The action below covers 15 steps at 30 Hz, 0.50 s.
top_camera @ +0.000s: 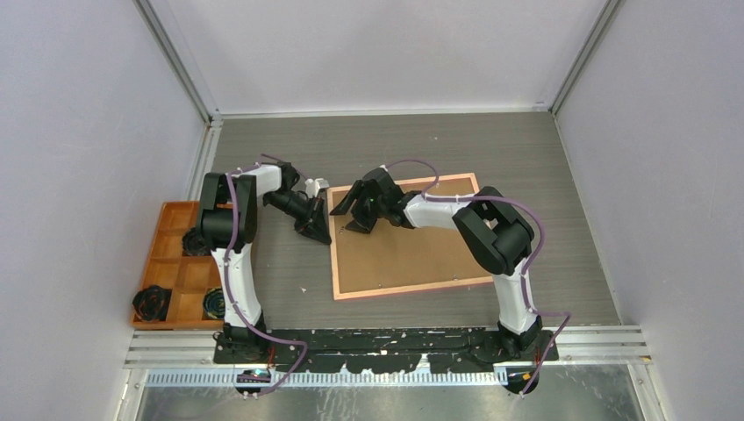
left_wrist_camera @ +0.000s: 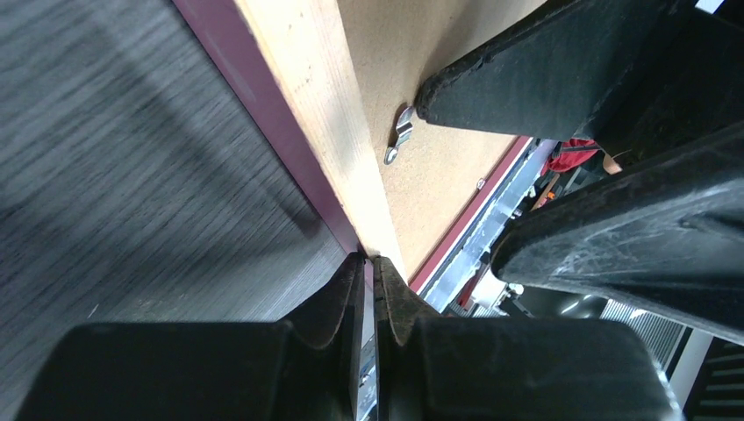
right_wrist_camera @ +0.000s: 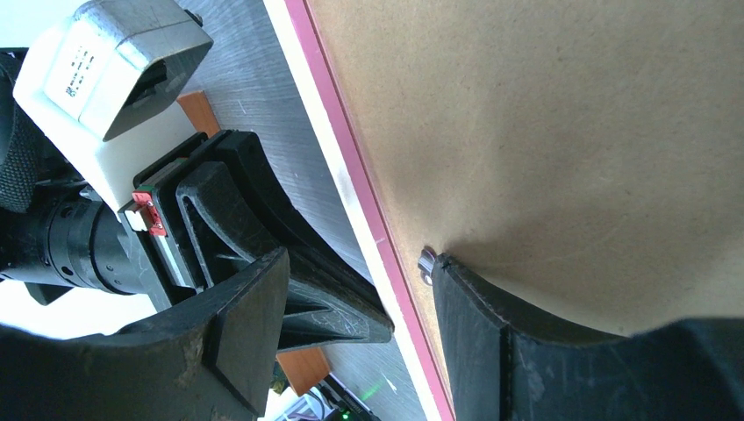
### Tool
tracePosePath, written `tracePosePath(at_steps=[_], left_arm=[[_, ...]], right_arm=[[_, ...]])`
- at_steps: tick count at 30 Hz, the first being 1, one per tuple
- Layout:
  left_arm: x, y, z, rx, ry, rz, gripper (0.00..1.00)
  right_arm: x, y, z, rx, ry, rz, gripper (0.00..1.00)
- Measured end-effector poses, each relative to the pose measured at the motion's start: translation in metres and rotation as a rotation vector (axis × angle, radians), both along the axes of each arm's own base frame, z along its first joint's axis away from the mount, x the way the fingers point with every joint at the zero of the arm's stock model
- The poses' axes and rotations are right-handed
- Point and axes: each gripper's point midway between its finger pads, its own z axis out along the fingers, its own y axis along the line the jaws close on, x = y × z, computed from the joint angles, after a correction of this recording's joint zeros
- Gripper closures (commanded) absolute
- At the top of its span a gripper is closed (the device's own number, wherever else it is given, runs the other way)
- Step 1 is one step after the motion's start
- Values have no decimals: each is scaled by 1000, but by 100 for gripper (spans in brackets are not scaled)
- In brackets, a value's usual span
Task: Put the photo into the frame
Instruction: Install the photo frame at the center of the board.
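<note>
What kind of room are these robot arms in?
Probably a robot test booth: plain pale walls box in a grey table, a left arm and right arm are bolted to its edge, and an orange tray holds black parts.

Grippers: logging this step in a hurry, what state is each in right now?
Left gripper: shut, nothing visibly held, tips at the edge of the frame.
Right gripper: open, one finger on the backing board.
</note>
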Motion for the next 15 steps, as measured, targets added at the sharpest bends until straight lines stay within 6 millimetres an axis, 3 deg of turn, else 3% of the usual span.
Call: tracePosePath(at_steps=[15], left_arm=[[0, 0, 0, 1, 1, 2, 91]], right_arm=[[-7, 6, 0, 4, 12, 9, 34]])
